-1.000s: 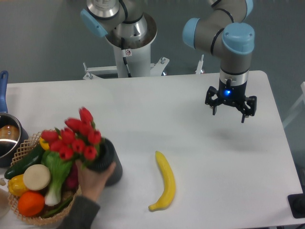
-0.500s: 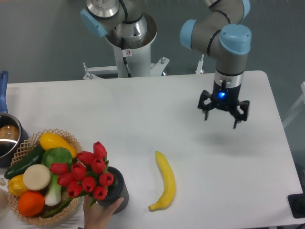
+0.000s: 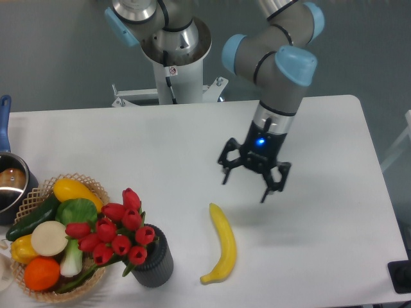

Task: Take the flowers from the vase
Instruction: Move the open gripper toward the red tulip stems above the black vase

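One end effector (image 3: 253,176) is hanging above the tabletop (image 3: 192,141) with its fingers spread wide, holding and touching nothing. Well to its right, the flowers (image 3: 115,234) are sitting in the vase (image 3: 153,260), leaning toward a basket (image 3: 38,292), with a banana (image 3: 223,244) lying between.

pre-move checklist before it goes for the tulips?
1. Gripper open and empty: ok.
2. Flowers seated in the vase: ok.
3. Vase upright on the table: ok.
4. No person's hand near the vase: ok.
5. Banana lying between gripper and vase, apart from both: ok, mind it on the way.
6. Flowers overhang the basket side; whether leaves touch the produce: cannot tell.
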### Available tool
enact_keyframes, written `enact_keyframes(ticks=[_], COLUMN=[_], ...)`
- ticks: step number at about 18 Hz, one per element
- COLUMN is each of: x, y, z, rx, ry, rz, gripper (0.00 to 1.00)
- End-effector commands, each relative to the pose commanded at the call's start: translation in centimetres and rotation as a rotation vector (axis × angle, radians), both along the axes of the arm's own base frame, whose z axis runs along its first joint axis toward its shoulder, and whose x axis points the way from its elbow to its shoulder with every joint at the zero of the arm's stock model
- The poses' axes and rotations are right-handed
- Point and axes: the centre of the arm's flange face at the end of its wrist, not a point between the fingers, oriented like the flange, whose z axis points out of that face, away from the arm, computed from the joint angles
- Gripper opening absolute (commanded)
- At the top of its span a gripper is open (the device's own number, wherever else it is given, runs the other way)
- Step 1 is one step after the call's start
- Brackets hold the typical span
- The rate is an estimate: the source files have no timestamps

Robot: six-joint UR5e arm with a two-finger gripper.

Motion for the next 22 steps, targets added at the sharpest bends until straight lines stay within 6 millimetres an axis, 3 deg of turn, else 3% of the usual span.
enact_keyframes(ticks=[2, 6, 9, 13, 22], x=[1.4, 2.1, 2.2, 3.6, 3.4], y=[1.3, 2.0, 3.8, 6.9, 12.2], z=[0.6, 1.3, 0.6, -0.3, -1.0], rx=[0.068, 0.175, 0.239, 0.265, 0.274], ry=[-0.053, -0.121, -0.16, -0.13, -0.114], rz=[-0.03, -0.067, -0.112, -0.187, -0.26], gripper=[1.0, 1.0, 1.0, 1.0, 1.0])
